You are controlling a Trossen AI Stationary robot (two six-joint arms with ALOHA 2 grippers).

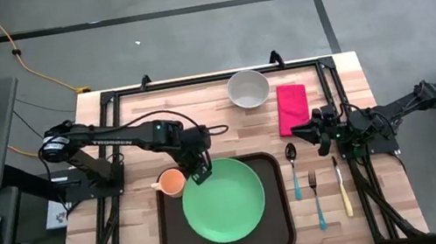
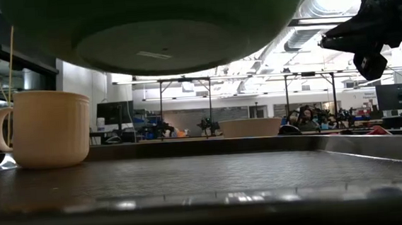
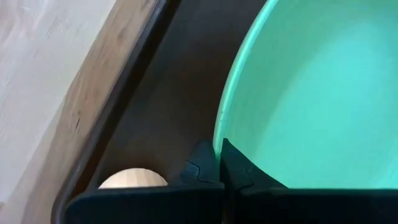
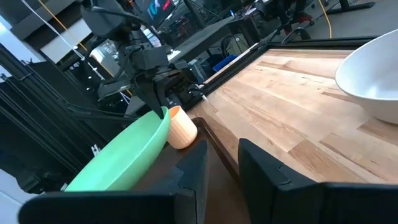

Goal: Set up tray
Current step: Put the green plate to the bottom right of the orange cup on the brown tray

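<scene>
The dark brown tray (image 1: 282,228) lies on the table's near middle. The green plate (image 1: 223,199) hangs over it; in the low view its underside (image 2: 153,31) is above the tray floor (image 2: 191,177). My left gripper (image 1: 201,174) is shut on the plate's far-left rim. A peach mug (image 1: 171,183) stands on its base in the tray's far-left corner, just left of that gripper. My right gripper (image 1: 298,131) is open and hovers by the red napkin (image 1: 291,108), touching nothing. My left gripper pinches the green plate's rim (image 3: 219,134) between its two fingers (image 3: 202,165), one on the inside face and one on the outside. The fingers come slanting down from the table's far-left side. The plate is lifted off the tray floor and tilted, held edge highest (image 4: 163,113).
A white bowl (image 1: 248,88) sits at the far middle, with the red napkin to its right. A spoon (image 1: 293,167), a fork (image 1: 317,198) and a knife (image 1: 341,185) lie right of the tray. Bare wood shows left of the tray (image 1: 122,236).
</scene>
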